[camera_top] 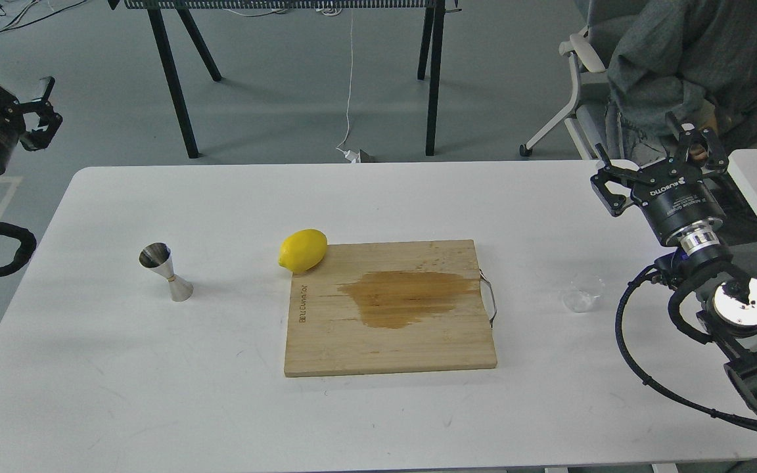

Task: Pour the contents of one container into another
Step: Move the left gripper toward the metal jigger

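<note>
The small clear cup [581,295] stands upright on the white table [221,394], right of the cutting board. The steel hourglass jigger [165,271] stands upright at the table's left, tilted slightly in view. My right gripper [658,159] hovers open above the table's right edge, behind and right of the cup, holding nothing. My left gripper [43,112] is raised off the table's far left corner, its fingers spread open and empty, far above and left of the jigger.
A bamboo cutting board [326,341] with a wet brown stain [405,299] and a metal handle lies in the middle. A lemon [303,250] rests at its back left corner. A seated person [681,59] and chair are behind the right side.
</note>
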You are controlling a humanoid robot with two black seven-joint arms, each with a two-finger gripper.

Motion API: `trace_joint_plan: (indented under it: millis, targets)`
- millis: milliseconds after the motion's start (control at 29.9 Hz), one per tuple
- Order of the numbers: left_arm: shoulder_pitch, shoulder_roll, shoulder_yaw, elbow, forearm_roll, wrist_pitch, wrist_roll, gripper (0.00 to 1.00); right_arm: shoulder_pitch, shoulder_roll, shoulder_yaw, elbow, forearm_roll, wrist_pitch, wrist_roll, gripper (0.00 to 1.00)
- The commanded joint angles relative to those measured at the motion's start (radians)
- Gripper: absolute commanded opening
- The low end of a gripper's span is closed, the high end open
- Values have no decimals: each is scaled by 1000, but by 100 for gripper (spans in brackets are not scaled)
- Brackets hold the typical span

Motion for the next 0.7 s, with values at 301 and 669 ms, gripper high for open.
trace_joint_plan:
  millis: [301, 669]
  targets:
    - [-7, -22, -6, 38, -112, 0, 0, 100, 3, -16, 19, 1, 0, 0, -2, 99]
    - [-17, 27, 14, 33, 10, 0, 0, 100, 3, -16, 36, 16, 1, 0, -2, 99]
